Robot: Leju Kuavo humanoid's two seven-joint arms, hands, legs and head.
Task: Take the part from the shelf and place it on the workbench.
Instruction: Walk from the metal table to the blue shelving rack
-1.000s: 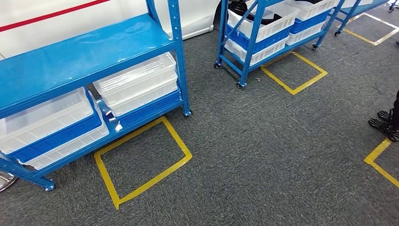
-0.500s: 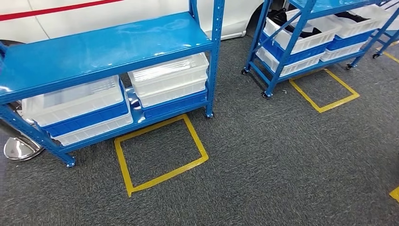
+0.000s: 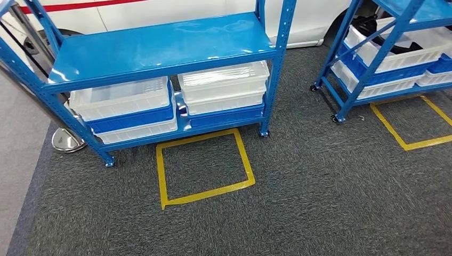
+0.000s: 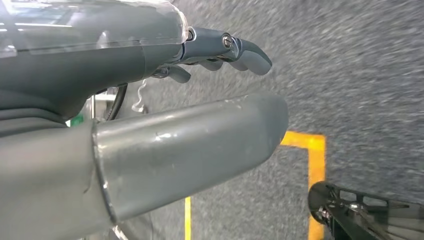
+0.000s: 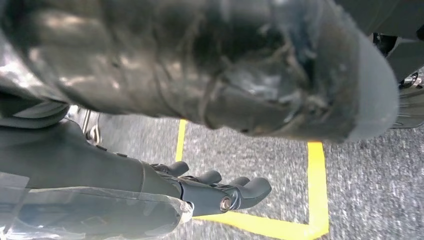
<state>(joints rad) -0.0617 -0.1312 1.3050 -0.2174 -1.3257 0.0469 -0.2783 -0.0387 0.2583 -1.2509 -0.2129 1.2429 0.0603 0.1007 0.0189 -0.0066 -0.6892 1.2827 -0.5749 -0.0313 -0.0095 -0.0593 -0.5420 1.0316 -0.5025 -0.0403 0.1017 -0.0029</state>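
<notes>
A blue wheeled shelf (image 3: 160, 45) stands ahead to the left in the head view, its top board bare. Below sit two stacks of white and blue bins (image 3: 120, 98) (image 3: 224, 80), and I cannot tell what lies in them. A second blue shelf (image 3: 373, 58) at the right carries a white bin with dark items (image 3: 368, 24). My left hand (image 4: 150, 65) hangs over the carpet, fingers (image 4: 245, 50) stretched apart from the thumb, holding nothing. My right hand (image 5: 125, 175) hangs the same way, its fingers (image 5: 220, 192) straight and apart from the thumb, with nothing in it.
A yellow taped square (image 3: 205, 196) marks the grey carpet before the near shelf, and another (image 3: 410, 143) lies by the second. A chrome stand base (image 3: 66, 140) sits at the shelf's left foot. A white car body (image 3: 160, 10) stands behind.
The whole picture has slid to the right, so the camera has turned left. The near shelf now sits nearer the centre, still left of it, with its left end and the chrome base in sight.
</notes>
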